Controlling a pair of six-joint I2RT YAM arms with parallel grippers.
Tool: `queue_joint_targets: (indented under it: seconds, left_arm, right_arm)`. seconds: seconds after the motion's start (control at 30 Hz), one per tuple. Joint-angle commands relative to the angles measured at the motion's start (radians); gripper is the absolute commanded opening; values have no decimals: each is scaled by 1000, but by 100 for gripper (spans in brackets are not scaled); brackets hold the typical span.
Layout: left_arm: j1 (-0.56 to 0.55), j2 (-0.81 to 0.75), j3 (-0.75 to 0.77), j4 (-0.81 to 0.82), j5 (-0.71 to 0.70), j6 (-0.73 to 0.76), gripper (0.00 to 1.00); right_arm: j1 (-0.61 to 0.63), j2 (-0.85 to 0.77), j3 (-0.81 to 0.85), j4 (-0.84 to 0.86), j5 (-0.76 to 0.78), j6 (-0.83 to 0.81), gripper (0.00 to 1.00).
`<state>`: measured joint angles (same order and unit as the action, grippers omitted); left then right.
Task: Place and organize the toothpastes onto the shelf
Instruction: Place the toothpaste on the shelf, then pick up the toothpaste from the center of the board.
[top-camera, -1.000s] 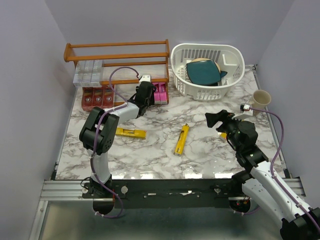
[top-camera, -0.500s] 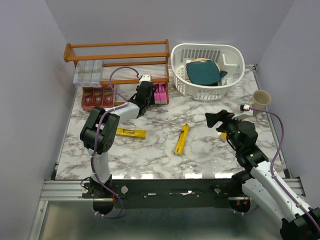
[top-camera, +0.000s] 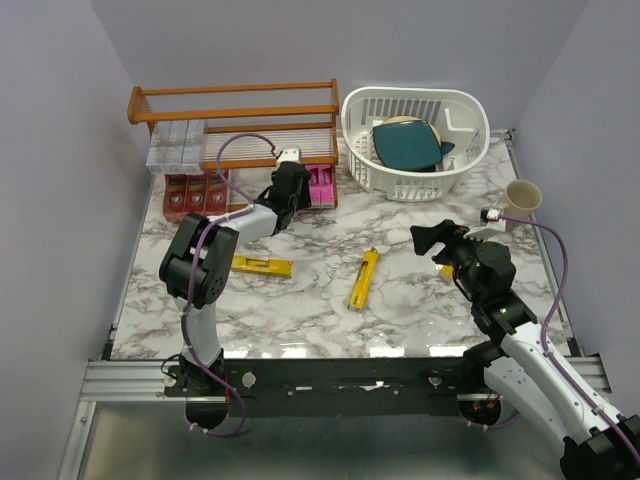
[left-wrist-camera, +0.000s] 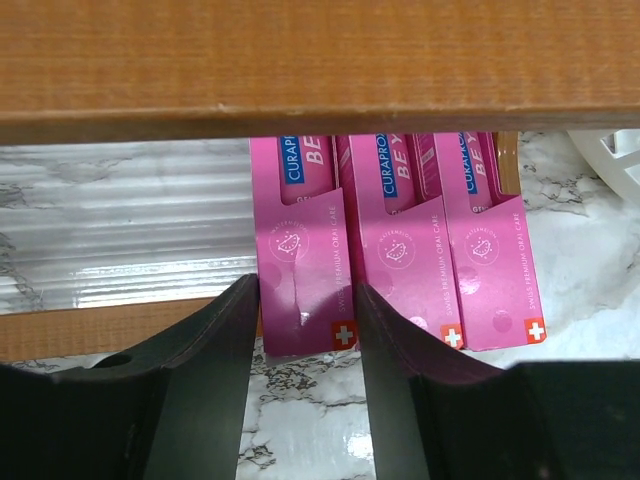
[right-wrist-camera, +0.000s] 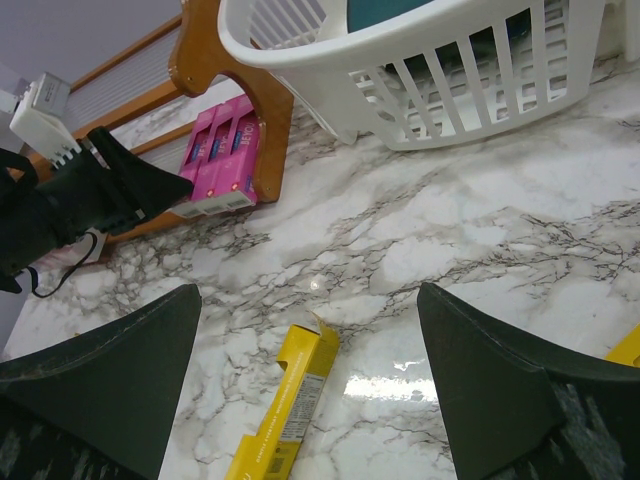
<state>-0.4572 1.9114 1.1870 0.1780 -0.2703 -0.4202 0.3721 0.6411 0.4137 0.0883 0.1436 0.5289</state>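
Three pink toothpaste boxes (left-wrist-camera: 395, 250) lie side by side at the right end of the lower level of the wooden shelf (top-camera: 235, 112). Their long axis runs from front to back, and the ends with the small white cross point toward the arms and reach a little past the front rail. The left claw (left-wrist-camera: 305, 285) is at the leftmost pink box (left-wrist-camera: 300, 250), with one finger on each side of its near end (whether they press it or only stand beside it, I cannot tell). Red boxes (top-camera: 195, 195) lie at the left end of the same level, also front to back, and silver-grey boxes (top-camera: 177, 145) lie on the upper level above them. On the marble table (top-camera: 300, 315) one yellow box (top-camera: 262, 265) lies almost left to right and another yellow box (top-camera: 363, 278) lies almost front to back, a little tilted. The right claw (right-wrist-camera: 307, 290) is spread wide above the table, holding nothing, well apart from the shelf. A white basket (top-camera: 415, 93) stands just to the right of the shelf, and a cup (top-camera: 523, 197) is near the table's right edge.
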Motion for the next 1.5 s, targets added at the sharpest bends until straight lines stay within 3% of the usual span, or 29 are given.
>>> queue_joint_targets:
  seconds: [0.0, 0.53, 0.73, 0.83, 0.87, 1.2, 1.47]
  left_arm:
    - [0, -34, -15, 41, 46, -19, 56]
    - [0, -169, -85, 25, 28, -41, 70]
    - [-3, -331, -226, -23, 3, -178, 82]
    - [-12, -448, -296, -67, -26, -233, 94]
    - [-18, -477, -334, -119, -47, -244, 99]
    - [-78, -860, -463, -579, -319, -549, 98]
    - [-173, -902, -489, -821, -497, -840, 98]
  right_arm:
    - [2, -12, -19, 18, -1, -13, 97]
    - [2, -15, -19, 16, -4, -15, 97]
    - [2, -17, -23, 21, -29, -27, 97]
    - [2, -14, -24, 25, -38, -32, 97]
    - [2, -14, -24, 27, -42, -33, 97]
    - [2, 22, -18, 42, -102, -47, 97]
    - [2, 54, -16, 56, -136, -44, 97]
